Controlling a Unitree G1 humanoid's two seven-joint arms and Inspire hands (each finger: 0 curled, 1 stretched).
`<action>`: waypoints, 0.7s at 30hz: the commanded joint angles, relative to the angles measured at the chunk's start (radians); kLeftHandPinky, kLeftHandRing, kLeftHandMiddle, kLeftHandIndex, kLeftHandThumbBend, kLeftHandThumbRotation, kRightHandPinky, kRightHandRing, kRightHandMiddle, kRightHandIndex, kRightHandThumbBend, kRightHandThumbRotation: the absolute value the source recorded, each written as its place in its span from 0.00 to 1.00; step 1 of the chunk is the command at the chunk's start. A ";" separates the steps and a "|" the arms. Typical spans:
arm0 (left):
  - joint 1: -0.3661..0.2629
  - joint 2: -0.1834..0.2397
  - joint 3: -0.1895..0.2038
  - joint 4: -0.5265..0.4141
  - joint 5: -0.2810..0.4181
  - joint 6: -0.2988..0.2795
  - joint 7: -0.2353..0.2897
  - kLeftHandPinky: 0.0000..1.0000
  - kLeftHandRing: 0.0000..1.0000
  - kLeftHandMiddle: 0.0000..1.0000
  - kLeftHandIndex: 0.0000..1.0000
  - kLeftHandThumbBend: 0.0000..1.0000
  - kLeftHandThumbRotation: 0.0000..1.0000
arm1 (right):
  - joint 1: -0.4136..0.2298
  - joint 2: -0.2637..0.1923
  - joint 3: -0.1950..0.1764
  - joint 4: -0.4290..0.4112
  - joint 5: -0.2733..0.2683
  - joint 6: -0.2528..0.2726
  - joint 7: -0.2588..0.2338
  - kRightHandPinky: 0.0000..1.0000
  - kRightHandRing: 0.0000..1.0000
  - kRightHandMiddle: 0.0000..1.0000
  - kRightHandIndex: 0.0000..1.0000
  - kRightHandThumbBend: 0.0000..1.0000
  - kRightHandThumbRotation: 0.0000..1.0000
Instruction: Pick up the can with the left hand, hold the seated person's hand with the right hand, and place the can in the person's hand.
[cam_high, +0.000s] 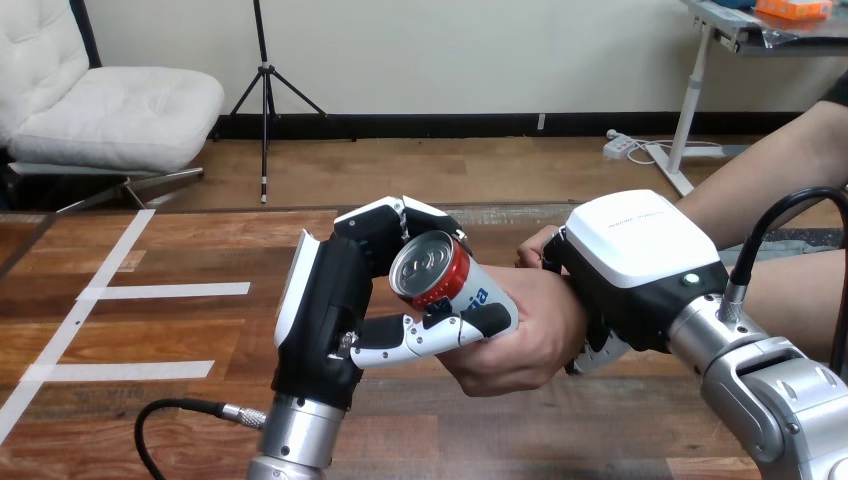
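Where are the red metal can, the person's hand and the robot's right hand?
red metal can (425, 262), head view: on its silver top.
person's hand (520, 342), head view: on its middle, beside the can.
robot's right hand (638, 250), head view: on its white back shell.

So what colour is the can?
The can is red with a silver top, best seen in the head view.
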 joint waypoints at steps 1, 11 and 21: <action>-0.042 -0.018 -0.065 -0.035 0.016 -0.014 -0.037 0.34 0.38 0.42 0.45 0.78 0.02 | -0.071 0.015 -0.006 0.036 0.007 0.001 -0.035 0.20 0.26 0.35 0.49 0.83 0.00; -0.040 -0.015 -0.059 -0.033 0.014 -0.011 -0.037 0.34 0.38 0.42 0.46 0.78 0.03 | -0.066 0.010 -0.011 0.047 0.009 -0.013 -0.053 0.20 0.26 0.34 0.49 0.84 0.00; -0.041 -0.014 -0.057 -0.029 0.016 -0.014 -0.033 0.34 0.39 0.43 0.46 0.78 0.02 | -0.065 0.011 -0.016 0.048 0.009 -0.007 -0.049 0.19 0.26 0.34 0.49 0.81 0.00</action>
